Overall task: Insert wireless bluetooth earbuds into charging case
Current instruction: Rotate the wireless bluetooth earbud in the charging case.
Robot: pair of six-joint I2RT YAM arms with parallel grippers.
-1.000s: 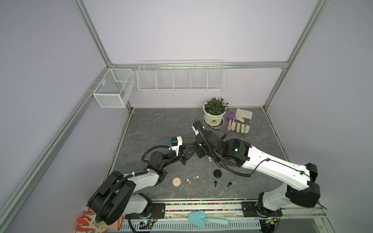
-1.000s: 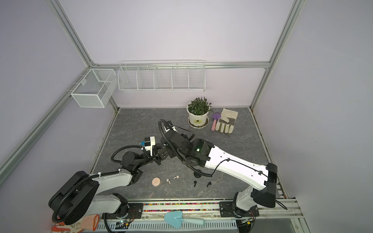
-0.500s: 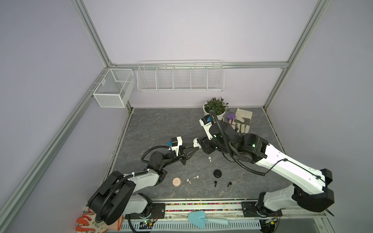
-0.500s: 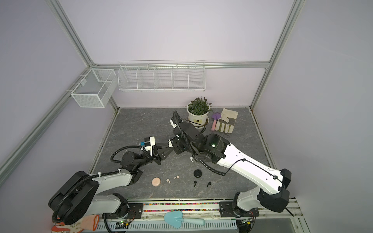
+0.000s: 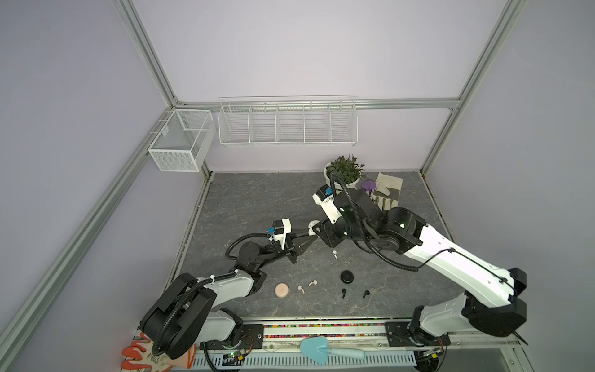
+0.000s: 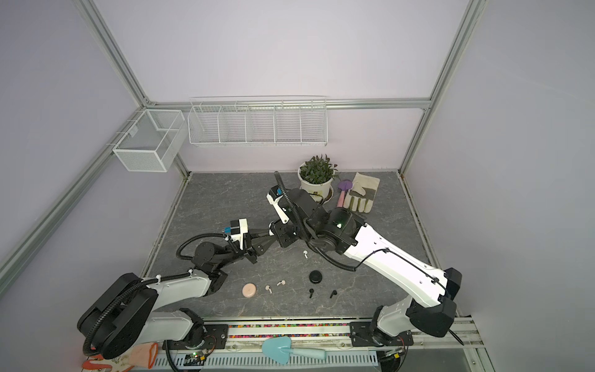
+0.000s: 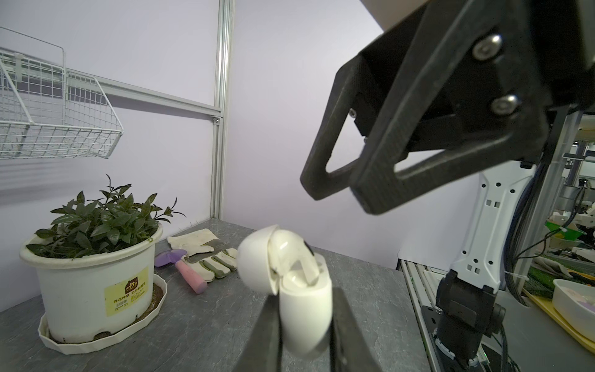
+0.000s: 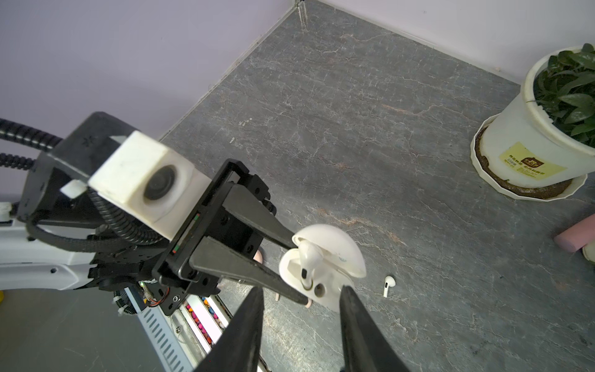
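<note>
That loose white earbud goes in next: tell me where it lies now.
In both top views the loose white earbud lies mid-table beside the right arm, just behind the black puck.

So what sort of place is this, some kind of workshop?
Most likely a robot test booth. Two arms are mounted at the edge of a table, plain walls on a metal frame close it in, and there are staged props like a plant and a glove.

Six earbuds (image 5: pixel 335 254) (two white (image 8: pixel 307 257), two pink (image 5: pixel 300 289), two black (image 5: pixel 344 292)), three charging cases (image 5: pixel 347 277), one potted plant (image 5: pixel 346 169).
</note>
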